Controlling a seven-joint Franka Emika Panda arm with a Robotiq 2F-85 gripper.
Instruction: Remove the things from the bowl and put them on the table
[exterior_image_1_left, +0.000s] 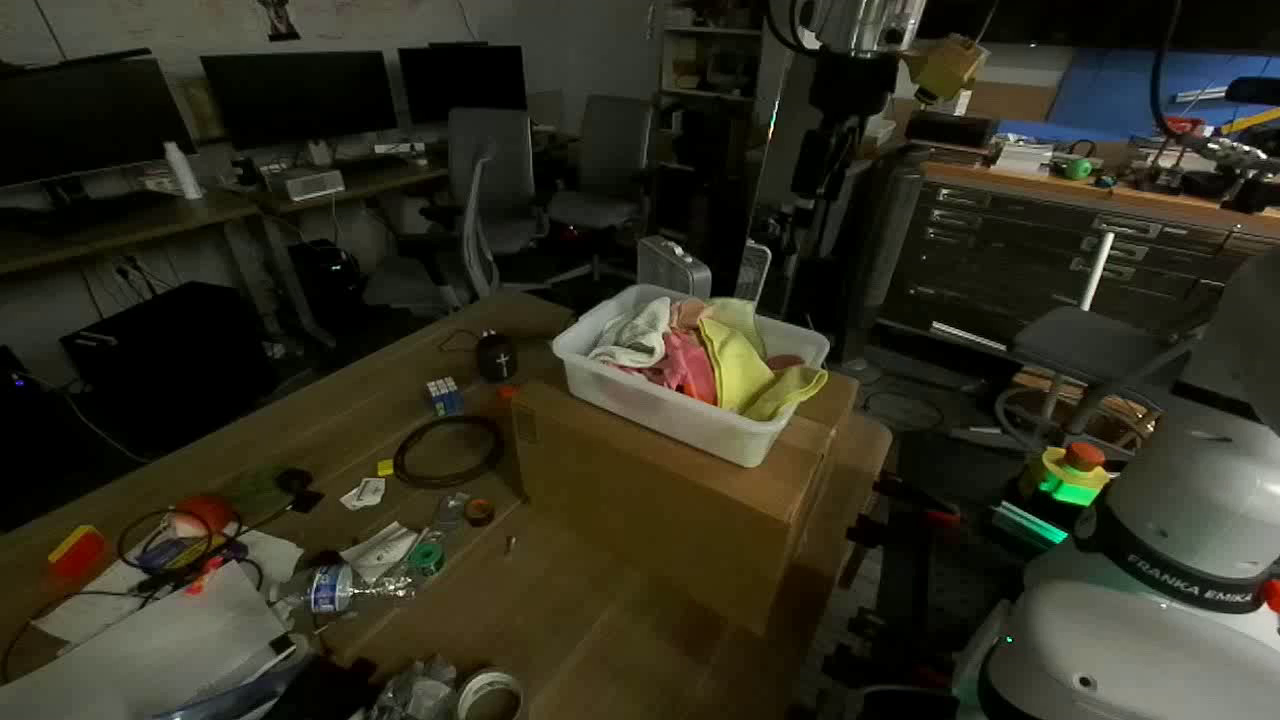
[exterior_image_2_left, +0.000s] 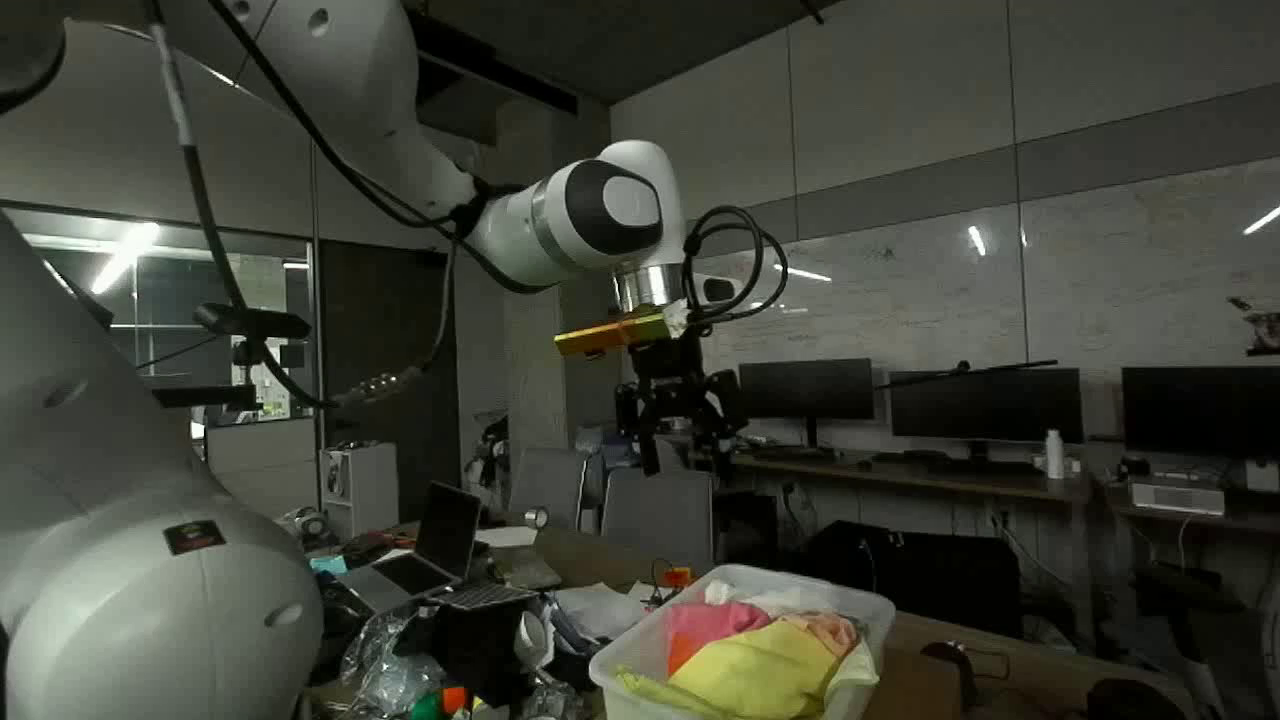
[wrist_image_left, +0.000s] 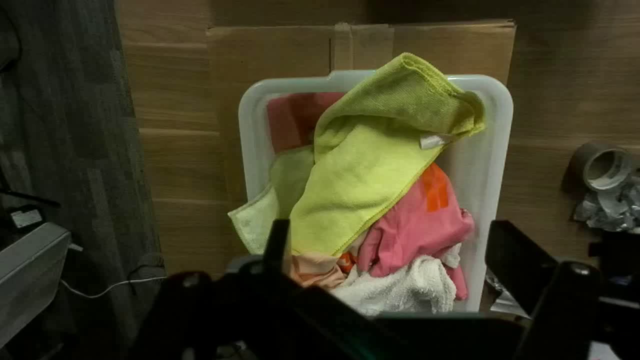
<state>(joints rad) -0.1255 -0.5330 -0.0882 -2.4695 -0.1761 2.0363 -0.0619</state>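
Wrist view: the jaws are hanging spread and empty above the tub (wrist_image_left: 492, 165), presumably for closing round a fold. The yellow cloth (wrist_image_left: 360, 175) is lying uppermost in the tub and lapping over its rim, likely offering the easiest grab; pink cloth (wrist_image_left: 415, 225) and white cloth (wrist_image_left: 400, 287) are lying beside it inside. Beneath the tub, the box (wrist_image_left: 270, 55) is probably raising it off the tabletop (wrist_image_left: 175, 165) for reach.

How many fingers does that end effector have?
2: in the wrist view, one finger shows left of the pink cloth with orange print, the other finger right of it. None seem hidden.
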